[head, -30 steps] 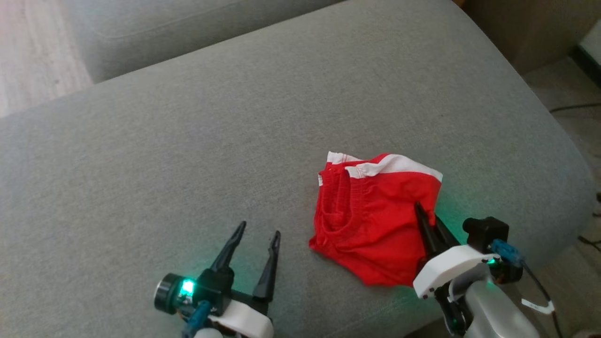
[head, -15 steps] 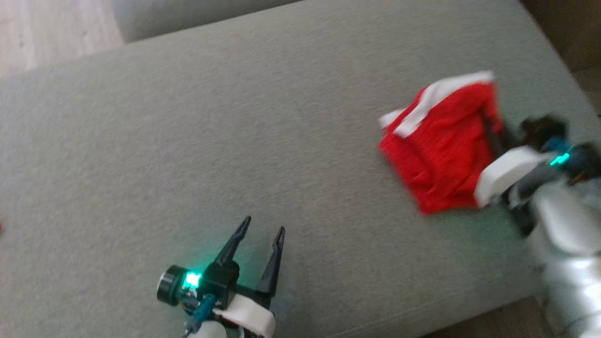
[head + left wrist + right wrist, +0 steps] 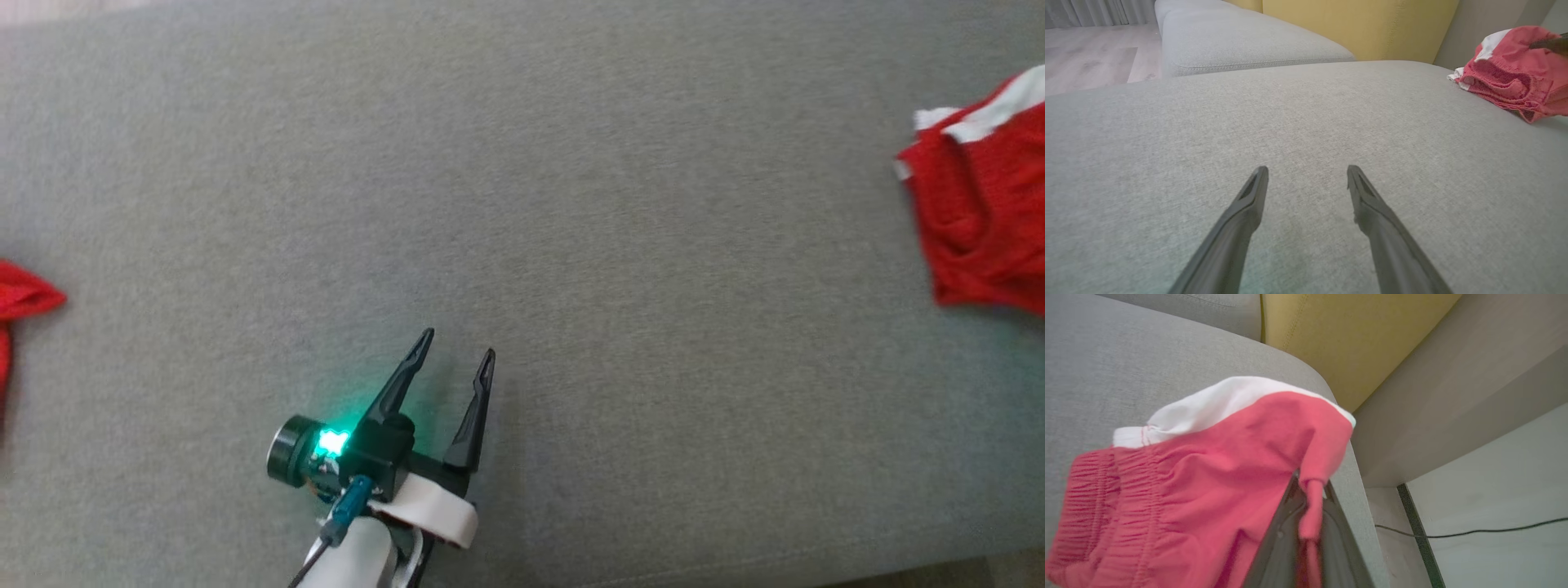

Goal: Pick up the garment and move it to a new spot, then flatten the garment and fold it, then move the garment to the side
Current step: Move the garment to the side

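Garment [image 3: 1188, 477], partly cut off, seems pinched by right pincer [image 3: 1310, 485]; left pincer [image 3: 457, 344] spread, empty.

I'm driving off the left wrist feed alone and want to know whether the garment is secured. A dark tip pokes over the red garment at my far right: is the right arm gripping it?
Observer: Yes. In the right wrist view the right gripper has its fingers shut on a fold of the red garment.
Operator: How near is it to the cushion's end?
Observer: Near. It sits by the rounded corner of the grey cushion, and a black cable runs beyond that.
Operator: Anything else on the cushion?
Observer: The head view shows another bit of red fabric at its left edge, on the robot's left of the open left gripper.
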